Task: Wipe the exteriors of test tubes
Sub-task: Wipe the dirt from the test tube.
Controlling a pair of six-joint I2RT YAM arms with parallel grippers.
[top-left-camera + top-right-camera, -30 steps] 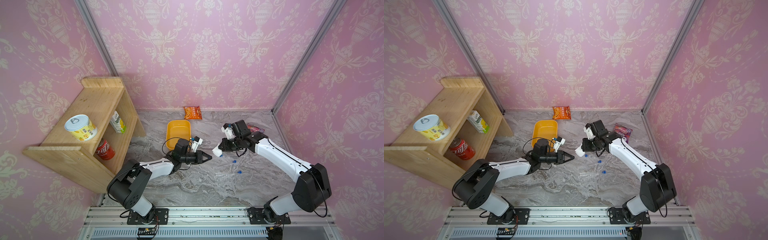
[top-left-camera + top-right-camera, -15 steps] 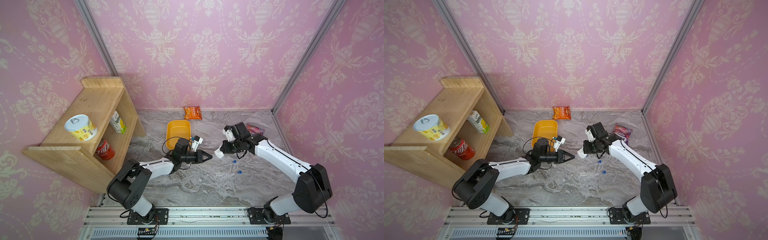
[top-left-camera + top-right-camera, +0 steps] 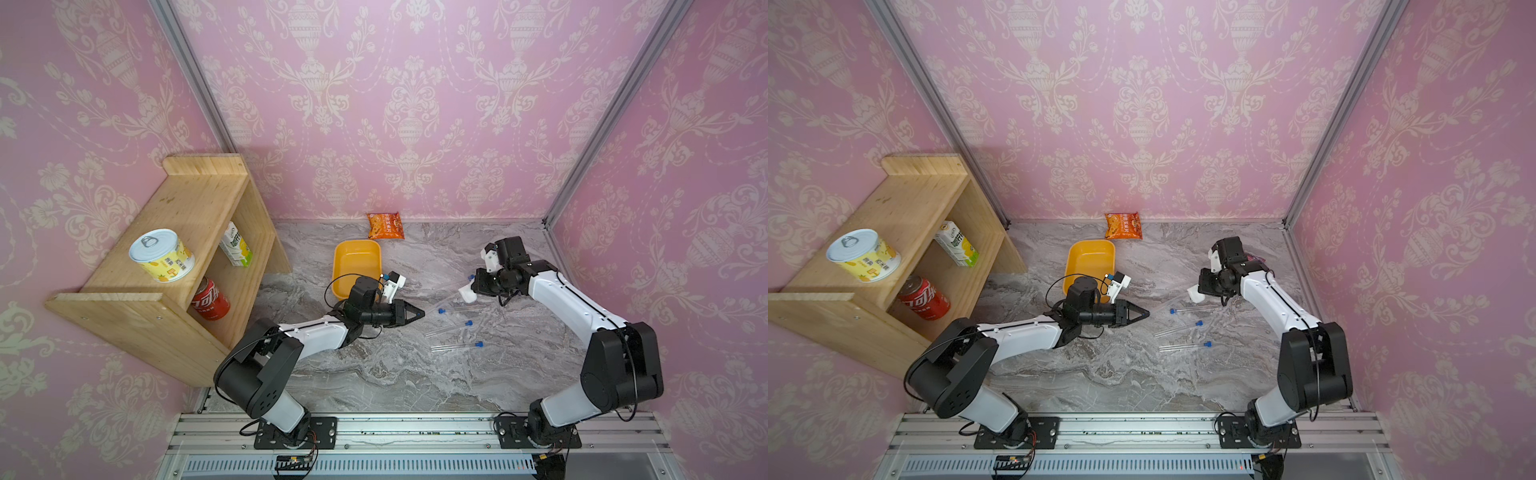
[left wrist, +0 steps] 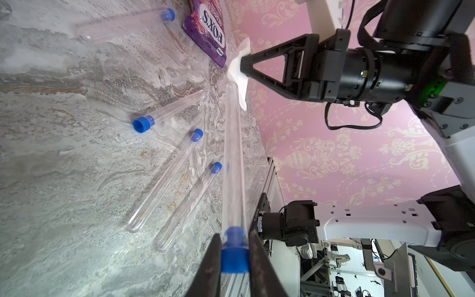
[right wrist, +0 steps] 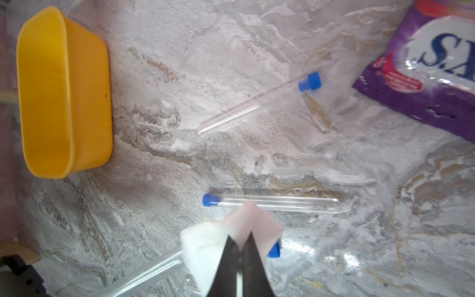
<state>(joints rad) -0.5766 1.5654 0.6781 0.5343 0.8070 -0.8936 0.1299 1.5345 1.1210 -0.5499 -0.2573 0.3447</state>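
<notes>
Left gripper (image 4: 235,239) clamped on the blue-cap end of one test tube (image 4: 232,154). The tube runs toward 2 o'clock in both top views, its far end touching a white wipe (image 4: 239,77) pinched in the closed right gripper (image 4: 241,67). Three loose tubes (image 3: 448,328) lie on the table at 3–4 o'clock of the left gripper. A fourth tube (image 5: 257,108) lies at 2 o'clock, under the right gripper. Yellow tub (image 3: 356,266) at 11 o'clock. Purple FOX'S bag (image 4: 208,28) at 2 o'clock of the right gripper.

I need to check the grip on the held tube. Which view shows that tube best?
The left wrist view: the held tube runs full length from its blue cap in the left gripper to the wipe. The right wrist view shows only its far end at the wipe; in both top views it is a faint streak.
</notes>
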